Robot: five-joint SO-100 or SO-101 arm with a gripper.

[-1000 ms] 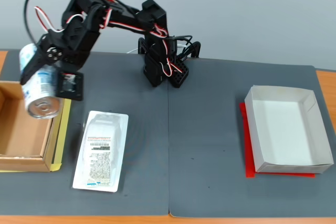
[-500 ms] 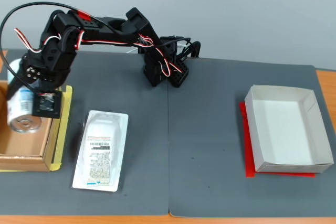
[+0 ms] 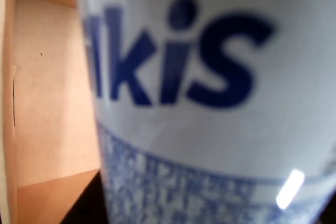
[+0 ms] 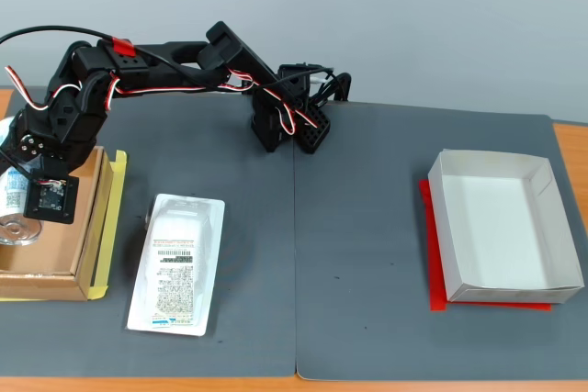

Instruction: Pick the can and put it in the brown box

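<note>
In the fixed view the arm reaches to the far left, and my gripper [image 4: 22, 196] is shut on the can [image 4: 16, 227]. The can is white with blue print, tilted, its silver end facing the camera. It hangs low inside the outline of the brown box [image 4: 90, 231], over the box's left part, half cut off by the frame edge. In the wrist view the can [image 3: 210, 103] fills most of the frame with large blue letters, and the brown box floor [image 3: 52, 93] shows to its left. Whether the can touches the floor cannot be told.
A flat white wrapped packet [image 4: 176, 263] lies on the dark mat just right of the brown box. A yellow strip [image 4: 110, 218] runs along the box's right wall. The arm base [image 4: 285, 121] stands at the back centre. A white box on a red sheet [image 4: 505, 227] sits at the right.
The arm has swung further left and down, carrying the can from above the box's right wall to low over the box's left part.
</note>
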